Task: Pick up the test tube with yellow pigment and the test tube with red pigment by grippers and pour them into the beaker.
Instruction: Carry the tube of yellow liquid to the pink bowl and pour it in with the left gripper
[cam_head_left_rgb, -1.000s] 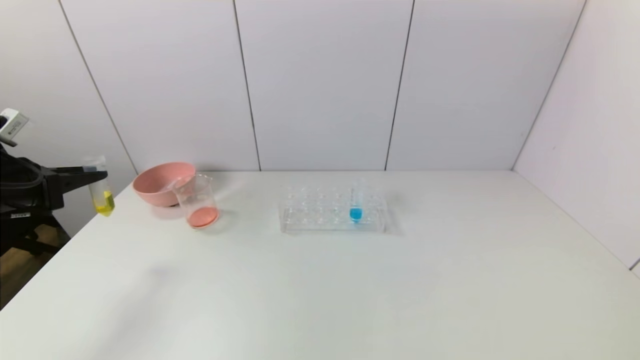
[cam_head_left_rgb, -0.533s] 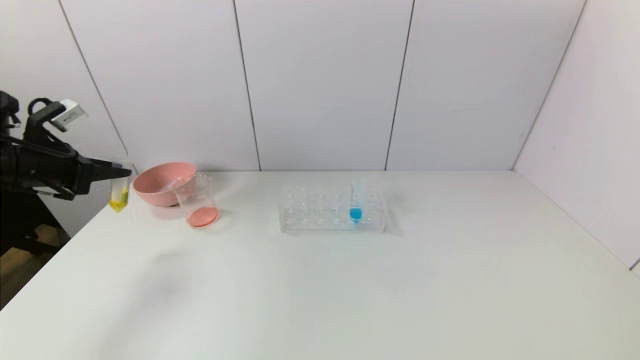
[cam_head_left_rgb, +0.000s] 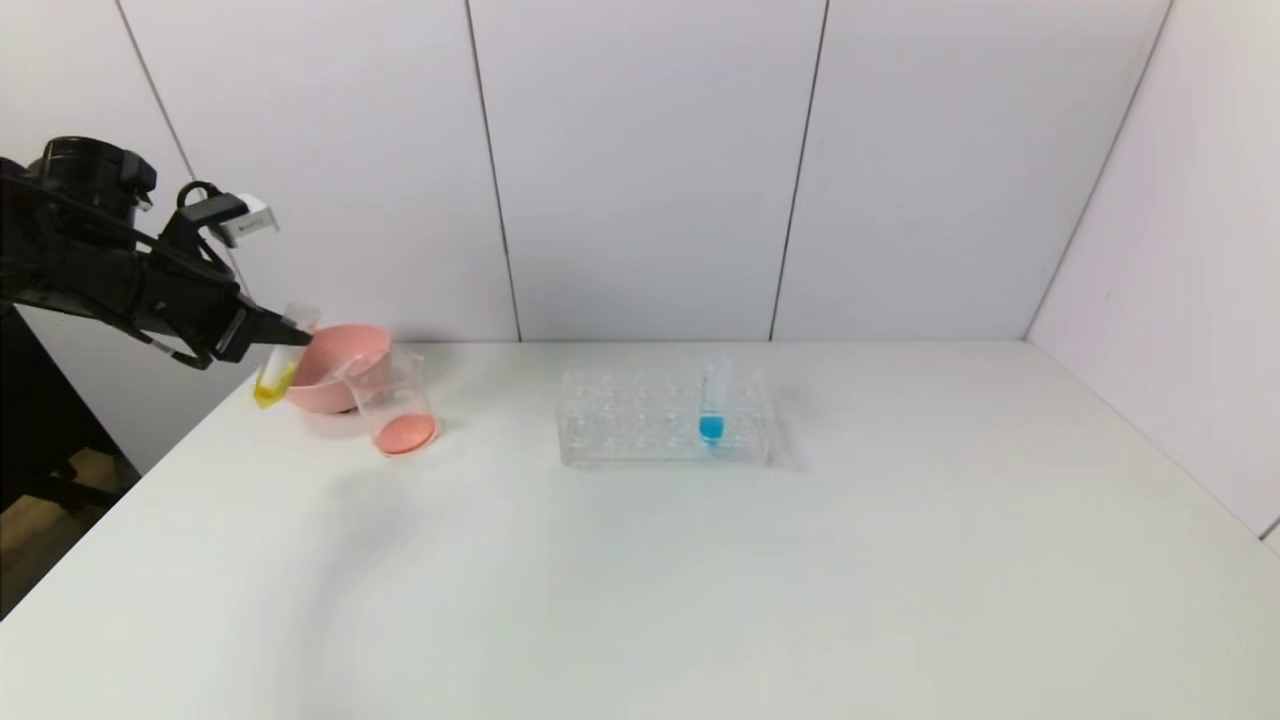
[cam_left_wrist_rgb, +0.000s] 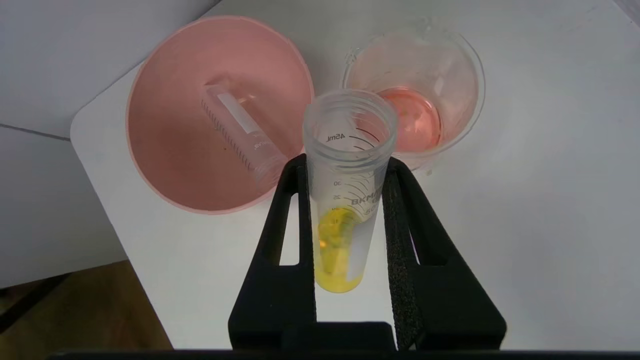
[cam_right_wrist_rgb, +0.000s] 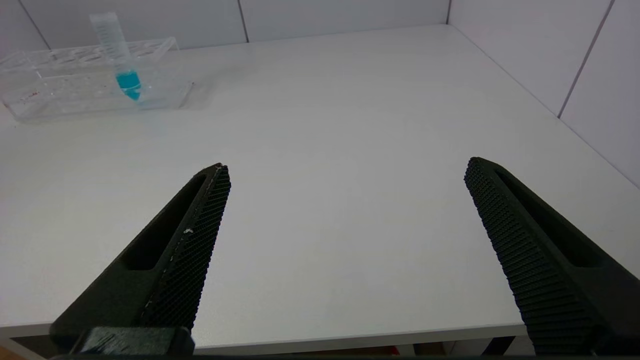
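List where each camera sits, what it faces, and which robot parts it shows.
Head view: high, facing down on the table; left gripper at its left edge.
Left wrist view: behind the left gripper, which grips the yellow tube over pink bowl and beaker.
Right wrist view: low at the table's near edge; open right gripper.
Head and right wrist views share the blue tube in its rack.

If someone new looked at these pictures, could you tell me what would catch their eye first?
Probably the left end effector at the table's far left corner, shut on the test tube with yellow pigment, tilted beside the pink bowl, where an empty tube lies. Next, the beaker just right of the bowl, with red liquid at its bottom. Then the blue-liquid tube upright in the clear rack mid-table.
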